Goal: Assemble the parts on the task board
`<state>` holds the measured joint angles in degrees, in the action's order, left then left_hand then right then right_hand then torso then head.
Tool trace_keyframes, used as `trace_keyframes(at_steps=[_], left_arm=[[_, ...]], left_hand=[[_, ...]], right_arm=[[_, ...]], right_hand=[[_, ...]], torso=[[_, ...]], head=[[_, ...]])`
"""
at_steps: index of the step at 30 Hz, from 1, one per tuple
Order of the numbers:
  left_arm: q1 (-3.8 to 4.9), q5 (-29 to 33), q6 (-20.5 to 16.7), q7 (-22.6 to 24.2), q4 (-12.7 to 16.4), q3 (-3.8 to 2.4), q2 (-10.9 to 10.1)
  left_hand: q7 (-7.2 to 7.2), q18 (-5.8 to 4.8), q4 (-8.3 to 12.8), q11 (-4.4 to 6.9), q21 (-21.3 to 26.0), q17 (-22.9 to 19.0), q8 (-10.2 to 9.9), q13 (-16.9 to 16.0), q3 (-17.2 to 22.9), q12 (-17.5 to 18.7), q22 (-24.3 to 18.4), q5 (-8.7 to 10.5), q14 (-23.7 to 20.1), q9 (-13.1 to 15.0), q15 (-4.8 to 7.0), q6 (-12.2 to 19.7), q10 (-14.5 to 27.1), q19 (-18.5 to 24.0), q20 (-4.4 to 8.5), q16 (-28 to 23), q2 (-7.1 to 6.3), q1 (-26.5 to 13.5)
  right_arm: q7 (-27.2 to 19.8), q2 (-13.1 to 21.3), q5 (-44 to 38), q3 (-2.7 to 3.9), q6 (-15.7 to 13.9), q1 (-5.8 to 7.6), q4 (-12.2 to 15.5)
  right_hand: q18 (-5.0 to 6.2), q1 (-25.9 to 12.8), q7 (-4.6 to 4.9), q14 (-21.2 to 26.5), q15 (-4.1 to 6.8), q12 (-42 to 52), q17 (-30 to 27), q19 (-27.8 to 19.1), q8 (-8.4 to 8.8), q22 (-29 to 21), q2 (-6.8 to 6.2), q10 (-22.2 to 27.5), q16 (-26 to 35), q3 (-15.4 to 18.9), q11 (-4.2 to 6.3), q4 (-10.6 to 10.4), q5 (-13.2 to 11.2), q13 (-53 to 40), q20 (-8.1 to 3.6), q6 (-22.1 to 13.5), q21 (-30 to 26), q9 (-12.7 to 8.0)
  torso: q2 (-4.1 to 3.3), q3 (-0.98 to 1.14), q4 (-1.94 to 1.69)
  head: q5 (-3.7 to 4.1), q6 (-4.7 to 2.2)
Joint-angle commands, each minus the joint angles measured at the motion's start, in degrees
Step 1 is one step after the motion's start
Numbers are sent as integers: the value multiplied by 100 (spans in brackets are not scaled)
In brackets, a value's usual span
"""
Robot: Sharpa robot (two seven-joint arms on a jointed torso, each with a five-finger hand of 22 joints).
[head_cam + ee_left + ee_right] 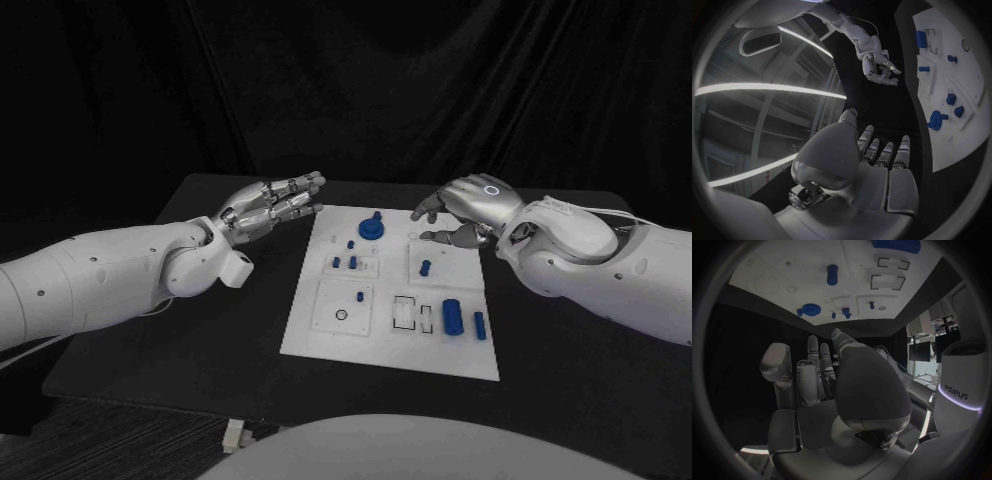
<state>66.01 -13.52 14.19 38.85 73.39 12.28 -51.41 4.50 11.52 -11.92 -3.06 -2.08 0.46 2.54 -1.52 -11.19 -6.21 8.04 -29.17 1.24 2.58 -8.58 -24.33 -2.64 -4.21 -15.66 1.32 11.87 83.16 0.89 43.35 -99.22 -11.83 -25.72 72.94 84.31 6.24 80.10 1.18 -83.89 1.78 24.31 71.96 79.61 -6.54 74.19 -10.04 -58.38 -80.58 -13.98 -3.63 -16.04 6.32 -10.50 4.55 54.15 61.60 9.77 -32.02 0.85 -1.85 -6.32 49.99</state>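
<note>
- White flat task board (325, 330) lies mid black surface (173, 350), between the two arms.
- Blue round part with peg (371, 229) stands at board's far end; small blue pegs (345, 263) just nearer; blue cylinder (453, 317) and slim blue bar (479, 324) lie at near right.
- Left hand (270, 208) hovers off board's far-left corner, fingers straight and apart, holding nothing.
- Right hand (464, 208) over far-right corner, fingers loosely curved, nothing held.
</note>
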Motion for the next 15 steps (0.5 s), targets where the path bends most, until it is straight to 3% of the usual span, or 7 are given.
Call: trace_keyframes(at_steps=[1,2,6,11,12,15], left_arm=[[-9,38,12,435,10,-5,-7],[-9,38,13,435,9,-5,-8],[-10,38,26,426,9,-5,-14],[-12,38,46,417,12,-5,-21],[-12,38,51,416,12,-5,-22],[-13,38,64,412,11,-5,-22]], left_hand=[[-80,-127,74,48,66,4,-10,12,130,-101,-78,-70,-9,-15,88,173,3,143,56,-20,3,29],[-107,-126,74,49,66,4,-15,11,130,-106,-78,-70,-11,-19,92,210,1,143,57,-21,3,28],[-130,-126,75,46,64,6,-20,10,132,-108,-65,-69,-7,-22,93,241,-1,139,57,-16,5,27],[-119,-124,76,41,54,11,-19,11,135,-108,-29,-71,4,-22,70,245,-1,119,36,-5,8,27],[-111,-123,77,41,49,13,-19,11,137,-109,-18,-71,9,-22,53,252,-2,111,21,0,11,27],[-105,-122,78,40,46,15,-18,11,139,-109,-12,-72,15,-21,37,255,-1,106,8,7,12,27]], right_arm=[[327,66,162,3,331,-14,-2],[356,82,164,3,374,-30,-8],[409,100,169,2,484,-89,-23],[468,56,172,2,667,-166,-69],[480,39,172,2,699,-187,-86],[494,-8,173,2,762,-234,-132]], right_hand=[[-184,-81,59,-248,20,-142,404,238,36,1010,4,262,-285,172,4,-25,-114,96,-19,26,541,-72],[-190,-124,64,-264,25,-141,432,259,44,1018,14,254,-302,195,7,-38,-129,97,-25,22,578,-80],[-191,-316,250,-274,31,75,425,281,15,1017,90,-78,-300,273,74,-38,-124,0,-34,129,606,-88],[-189,-316,347,-274,54,95,427,278,13,1015,61,-66,-299,299,83,-24,-126,-25,-53,157,605,-92],[-248,-309,375,-363,57,101,725,396,51,1095,53,-38,-448,311,86,-19,-128,-39,-66,98,925,-110],[-282,-313,402,-414,63,88,887,467,87,1138,44,39,-533,330,74,-20,-127,-50,-70,44,1109,-130]], torso=[[12,-6,1],[12,-4,-2],[6,0,1],[-9,4,-1],[-11,4,-1],[-11,3,-3]], head=[[4,1],[6,1],[1,1],[12,1],[14,1],[7,1]])
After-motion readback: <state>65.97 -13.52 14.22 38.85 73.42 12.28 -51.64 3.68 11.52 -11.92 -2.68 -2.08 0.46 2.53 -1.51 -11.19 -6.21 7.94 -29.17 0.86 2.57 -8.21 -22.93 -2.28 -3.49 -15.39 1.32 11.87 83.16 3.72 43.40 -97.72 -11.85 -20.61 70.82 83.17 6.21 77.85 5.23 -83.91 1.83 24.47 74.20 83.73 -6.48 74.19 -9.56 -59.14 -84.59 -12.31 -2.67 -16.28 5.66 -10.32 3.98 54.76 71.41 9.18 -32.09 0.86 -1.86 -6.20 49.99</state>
